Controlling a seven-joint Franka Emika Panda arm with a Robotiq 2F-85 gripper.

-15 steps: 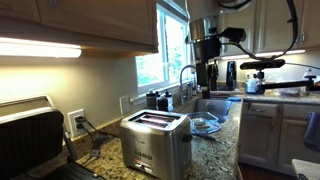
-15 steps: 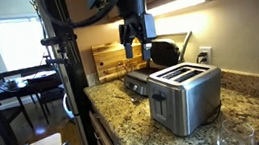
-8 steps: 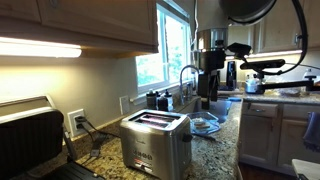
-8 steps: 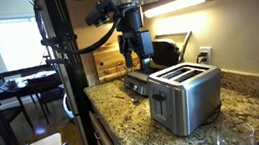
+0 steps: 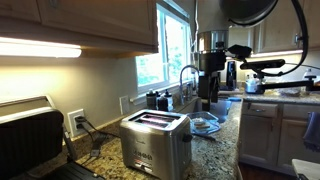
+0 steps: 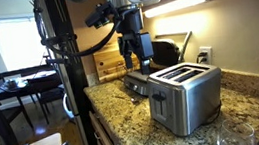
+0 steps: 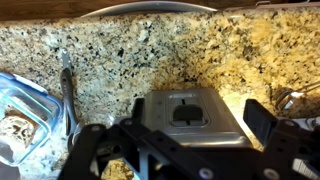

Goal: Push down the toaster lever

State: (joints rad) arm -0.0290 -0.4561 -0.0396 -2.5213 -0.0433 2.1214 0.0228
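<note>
- Wrist view: the gripper [image 7: 175, 150] looks down on the speckled granite counter [image 7: 120, 60]. Its two fingers [image 7: 262, 122] stand wide apart and hold nothing.
- The toaster [image 7: 190, 115] lies in the space between the fingers, lower than them and not touched.
- On its facing side there is a recessed dark panel with a small dark part [image 7: 188, 113]. I judge this is the toaster lever, but the picture is too coarse to be sure.
- In both exterior views the steel toaster [image 5: 155, 142] [image 6: 185, 97] stands on the counter, with a reddish glow in its slots only in the first. The lever can be seen in the second as a small dark part on the toaster's facing side.
- What has changed: one second ago the gripper [image 6: 139, 66] hung higher. Half a second ago it had come down closer to the counter level.
- Since then it shows almost no movement, so the descent has paused or become very slow.
- In an exterior view the gripper [image 5: 208, 97] is still clearly above the toaster top and to the side of it, toward the sink.
- Meaning for the task: the approach is under way, but the push has not begun.
- By my judgement the arm must next bring one finger over the lever and then press straight down. With the fingers so wide open, a finger could miss the small tab or catch the toaster body.
</note>
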